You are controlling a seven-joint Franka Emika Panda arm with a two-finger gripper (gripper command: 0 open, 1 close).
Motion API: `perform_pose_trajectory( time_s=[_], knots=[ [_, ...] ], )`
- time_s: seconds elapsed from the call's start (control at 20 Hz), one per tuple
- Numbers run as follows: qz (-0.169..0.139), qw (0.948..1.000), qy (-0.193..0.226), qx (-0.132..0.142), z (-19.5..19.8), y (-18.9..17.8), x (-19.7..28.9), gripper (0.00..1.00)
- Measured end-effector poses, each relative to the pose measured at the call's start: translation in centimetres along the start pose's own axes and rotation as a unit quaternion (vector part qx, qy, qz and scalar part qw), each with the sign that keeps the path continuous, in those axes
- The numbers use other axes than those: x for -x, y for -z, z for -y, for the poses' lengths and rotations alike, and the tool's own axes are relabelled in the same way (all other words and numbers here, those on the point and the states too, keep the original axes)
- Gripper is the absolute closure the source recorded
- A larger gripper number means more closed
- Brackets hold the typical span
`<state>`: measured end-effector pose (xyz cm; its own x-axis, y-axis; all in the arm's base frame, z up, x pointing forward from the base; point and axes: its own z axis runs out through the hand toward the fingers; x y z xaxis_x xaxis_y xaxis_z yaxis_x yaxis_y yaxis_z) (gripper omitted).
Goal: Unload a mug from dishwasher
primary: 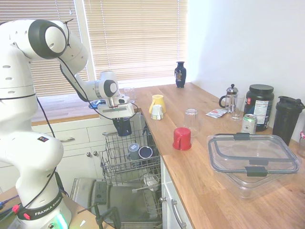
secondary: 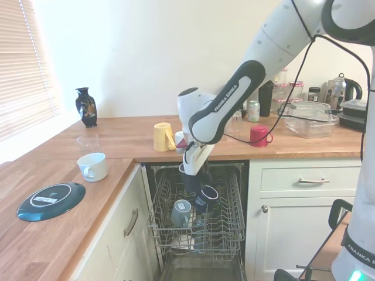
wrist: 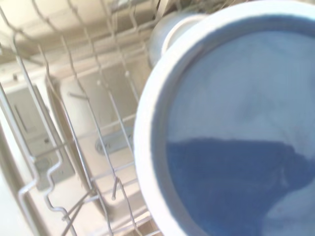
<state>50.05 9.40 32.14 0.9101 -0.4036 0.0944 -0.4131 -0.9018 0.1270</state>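
Hanging upside down above the dishwasher rack, the mug sits clenched in the end effector.

A wooden L-shaped counter carries a red cup upside down, an upturned clear glass, a yellow jug, a dark vase, a clear lidded container, a green can, a French press, a white cup and a dark plate
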Motion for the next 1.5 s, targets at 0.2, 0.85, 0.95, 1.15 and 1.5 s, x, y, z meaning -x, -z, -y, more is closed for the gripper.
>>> perform_pose_trajectory(
  time_s=[0.2,0.85,0.95,1.15,1.5],
  knots=[
    [0.001,0.9995,-0.025,-0.020,-2.7,3.1,-1.1,1.00],
    [0.018,0.9944,-0.096,-0.040,-10.1,5.5,-5.7,1.00],
    [0.021,0.9931,-0.108,-0.042,-11.3,5.6,-6.7,1.00],
    [0.028,0.9913,-0.121,-0.045,-12.1,4.9,-8.2,1.00],
    [0.033,0.9898,-0.132,-0.044,-12.0,4.3,-10.5,1.00]
  ],
)
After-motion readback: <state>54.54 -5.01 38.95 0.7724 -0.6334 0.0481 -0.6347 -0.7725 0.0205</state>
